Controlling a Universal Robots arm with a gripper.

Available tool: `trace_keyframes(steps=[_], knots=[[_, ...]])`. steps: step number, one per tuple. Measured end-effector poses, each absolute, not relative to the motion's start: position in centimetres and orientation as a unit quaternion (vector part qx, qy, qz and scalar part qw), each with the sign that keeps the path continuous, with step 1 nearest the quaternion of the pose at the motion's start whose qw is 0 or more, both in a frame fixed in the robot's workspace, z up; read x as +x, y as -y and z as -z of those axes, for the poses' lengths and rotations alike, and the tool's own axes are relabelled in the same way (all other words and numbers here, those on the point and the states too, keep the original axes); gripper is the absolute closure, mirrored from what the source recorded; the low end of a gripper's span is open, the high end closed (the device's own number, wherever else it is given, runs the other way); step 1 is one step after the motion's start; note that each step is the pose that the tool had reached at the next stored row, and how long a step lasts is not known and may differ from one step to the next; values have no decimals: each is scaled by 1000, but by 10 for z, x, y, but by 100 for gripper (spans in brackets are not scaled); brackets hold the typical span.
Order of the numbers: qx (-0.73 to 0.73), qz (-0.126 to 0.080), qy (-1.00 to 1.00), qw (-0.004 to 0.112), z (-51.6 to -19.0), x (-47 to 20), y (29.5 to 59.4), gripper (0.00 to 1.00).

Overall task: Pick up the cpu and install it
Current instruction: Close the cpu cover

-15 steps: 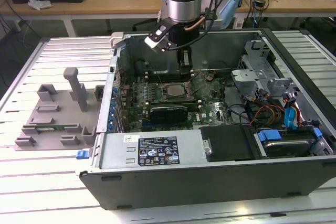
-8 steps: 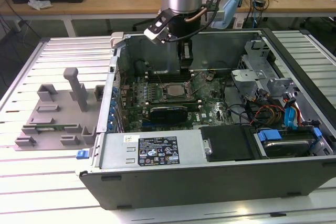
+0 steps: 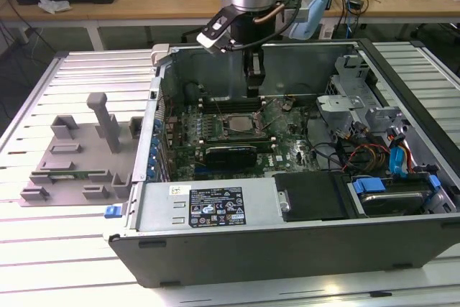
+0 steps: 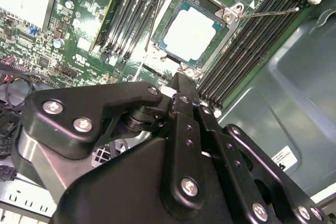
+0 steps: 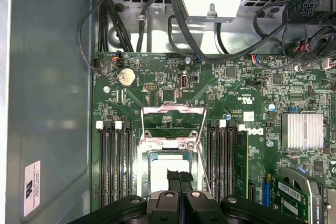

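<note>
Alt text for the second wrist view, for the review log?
The cpu lies in the open motherboard socket, silver top exposed, between banks of memory slots. The black hand is in the foreground, shut and empty, its tips near the socket's edge.

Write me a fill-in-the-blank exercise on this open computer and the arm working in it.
1. The cpu lies in the ___ of the motherboard.
2. The gripper, its fingers shut, holds ___.
3. Memory slots flank the cpu on ___ sides.
4. The grey fixture stands on the exterior view's ___ of the computer case.
Missing words: socket; nothing; both; left.
</note>
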State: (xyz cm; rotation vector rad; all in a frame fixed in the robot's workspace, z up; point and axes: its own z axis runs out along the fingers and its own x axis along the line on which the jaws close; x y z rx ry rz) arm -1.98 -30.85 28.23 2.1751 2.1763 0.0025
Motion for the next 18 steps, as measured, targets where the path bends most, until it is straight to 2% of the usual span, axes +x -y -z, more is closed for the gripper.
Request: trace_keyframes(steps=[18], knots=[[707, 0, -707, 32, -282, 48, 308, 89]])
